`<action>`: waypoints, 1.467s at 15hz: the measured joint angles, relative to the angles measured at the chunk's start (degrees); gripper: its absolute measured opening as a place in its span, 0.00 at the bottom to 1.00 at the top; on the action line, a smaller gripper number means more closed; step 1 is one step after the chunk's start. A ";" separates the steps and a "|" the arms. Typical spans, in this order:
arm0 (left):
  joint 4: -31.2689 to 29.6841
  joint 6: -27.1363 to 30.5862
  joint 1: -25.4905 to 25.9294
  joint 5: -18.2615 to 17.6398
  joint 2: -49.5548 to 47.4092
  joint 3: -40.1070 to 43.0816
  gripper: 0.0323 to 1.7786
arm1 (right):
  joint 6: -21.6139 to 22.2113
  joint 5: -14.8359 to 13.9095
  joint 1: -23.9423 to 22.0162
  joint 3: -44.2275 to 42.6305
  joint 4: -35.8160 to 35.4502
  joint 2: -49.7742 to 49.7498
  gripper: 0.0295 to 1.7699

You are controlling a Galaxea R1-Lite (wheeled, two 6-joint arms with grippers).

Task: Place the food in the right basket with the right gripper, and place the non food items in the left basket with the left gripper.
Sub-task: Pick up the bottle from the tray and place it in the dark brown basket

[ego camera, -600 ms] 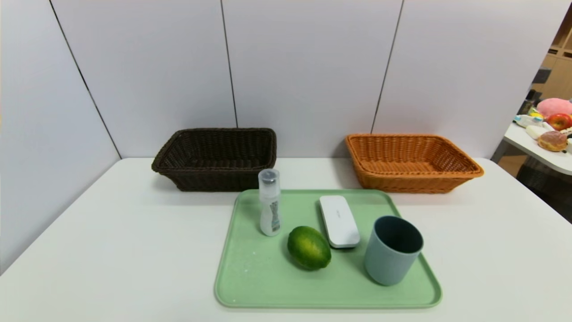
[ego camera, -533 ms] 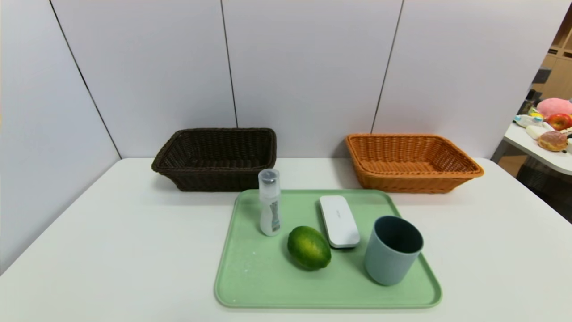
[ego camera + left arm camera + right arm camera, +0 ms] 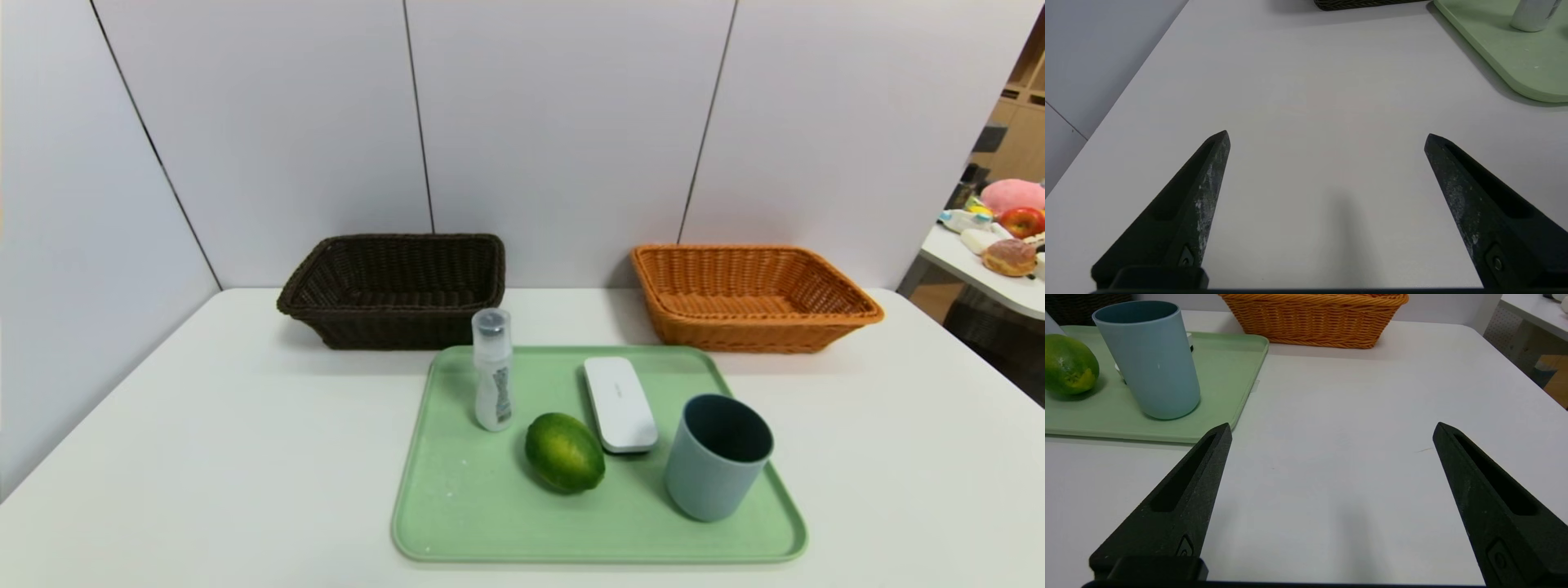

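Four things stood or lay on the green tray [image 3: 457, 523], our landmark on the white worktop [image 3: 204, 457]. We saw the lime [image 3: 564, 452] near the tray's middle, a little toward its near side. The bottle [image 3: 493, 371] stood upright on the tray's left part, toward the far side, and the white case [image 3: 620, 404] lay flat on the far half, between the bottle and the cup [image 3: 710, 474]. The cup stood on the tray's right part, its mouth up. Beyond the tray's far left corner we had the dark basket [image 3: 400, 318], and beyond its far right corner the orange basket [image 3: 751, 331]; neither held anything that we could see.

We had the left gripper [image 3: 1327, 132] over the worktop, to the left of the tray and nearer to us, its fingers [image 3: 1208, 183] spread wide with nothing between them. The right gripper [image 3: 1332, 422] was over the worktop to the right of the tray, its fingers [image 3: 1196, 473] also wide apart and holding nothing.
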 joint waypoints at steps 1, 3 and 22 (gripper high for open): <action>-0.02 -0.24 0.00 0.04 0.00 0.00 0.95 | 0.05 0.01 0.00 0.00 0.00 0.00 0.96; -0.07 -0.44 0.00 0.09 0.00 0.00 0.95 | 0.05 0.00 -0.02 0.00 -0.02 0.00 0.96; 5.11 -0.52 0.00 2.06 3.00 -4.99 0.95 | 1.01 1.28 0.00 -11.41 12.82 0.07 0.96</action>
